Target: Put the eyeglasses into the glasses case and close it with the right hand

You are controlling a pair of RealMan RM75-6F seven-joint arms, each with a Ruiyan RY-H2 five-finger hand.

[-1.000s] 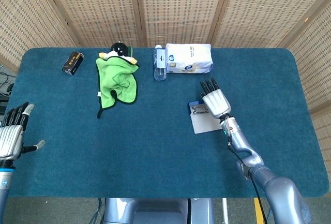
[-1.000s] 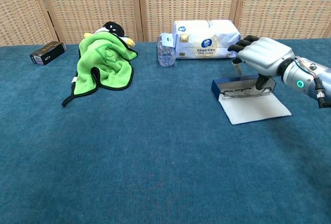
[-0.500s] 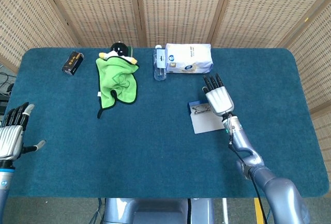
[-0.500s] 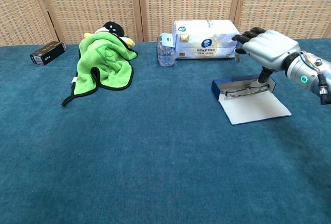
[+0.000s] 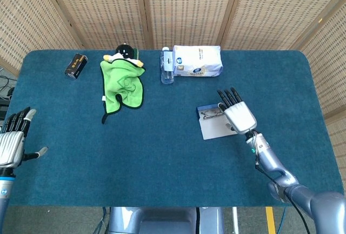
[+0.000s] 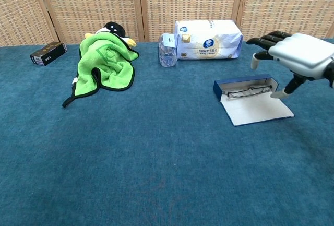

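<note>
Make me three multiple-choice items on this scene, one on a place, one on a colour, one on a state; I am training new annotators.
1. Where do the eyeglasses lie?
A. in the open glasses case
B. on the green cloth
C. in the right hand

2. What colour is the cloth over the plush toy?
A. red
B. green
C. white

3. How is the case lid?
A. shut
B. missing
C. open, flat on the table

Key: 1 A, the glasses rest inside the blue tray. 2 B, it is bright green with a dark edge. 3 C, the pale flap lies spread toward the camera while the right hand hovers beside it, holding nothing.
</note>
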